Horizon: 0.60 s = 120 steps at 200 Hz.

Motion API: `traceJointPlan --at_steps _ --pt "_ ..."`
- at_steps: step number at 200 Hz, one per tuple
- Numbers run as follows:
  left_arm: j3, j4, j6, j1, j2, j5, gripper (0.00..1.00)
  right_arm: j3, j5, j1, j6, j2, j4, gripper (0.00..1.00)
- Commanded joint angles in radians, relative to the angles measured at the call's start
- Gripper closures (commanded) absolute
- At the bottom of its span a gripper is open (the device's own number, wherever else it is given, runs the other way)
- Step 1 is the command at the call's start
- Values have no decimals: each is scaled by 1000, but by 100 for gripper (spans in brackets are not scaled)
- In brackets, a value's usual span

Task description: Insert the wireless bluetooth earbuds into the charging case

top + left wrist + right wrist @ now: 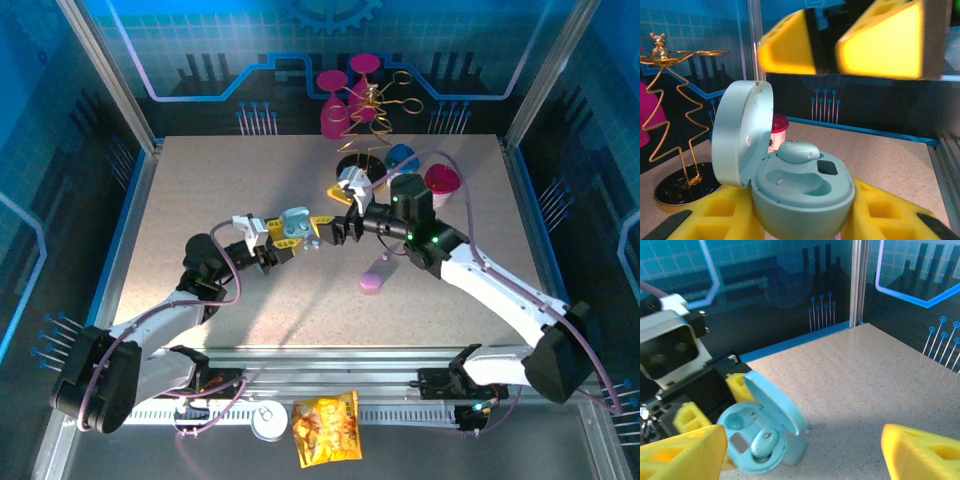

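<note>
Bright and even from above on the speckled beige surface (pixel 200 190), cool blue cast off the glowing backdrop panels (pixel 200 40). Soft grey shadow along its left side, paler band through the middle. Left wrist view: blurred yellow fingers (pixel 880 45) of the right claw (pixel 826 50) up top; crisp on the pale blue round plastic charging case (pixel 805 195), mild sheen on its lid.

Figure: bystanding objects around the bench (pixel 200 190).
We note a gold wire stand (pixel 684 187) and pink goblets (pixel 333 115) at the far edge; a yellow snack packet (pixel 326 430) lies past the near edge.
</note>
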Motion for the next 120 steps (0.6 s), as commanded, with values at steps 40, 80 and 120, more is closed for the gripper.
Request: traceJointPlan --at_steps 40,80,120 --pt "105 30 -102 11 33 -64 83 -137 32 -79 200 -113 44 20" --pt "136 -41 -122 17 3 -102 83 -222 138 -94 290 -105 -14 20" --pt "149 -44 -186 16 -7 -99 83 -196 177 -98 330 15 -85 21"
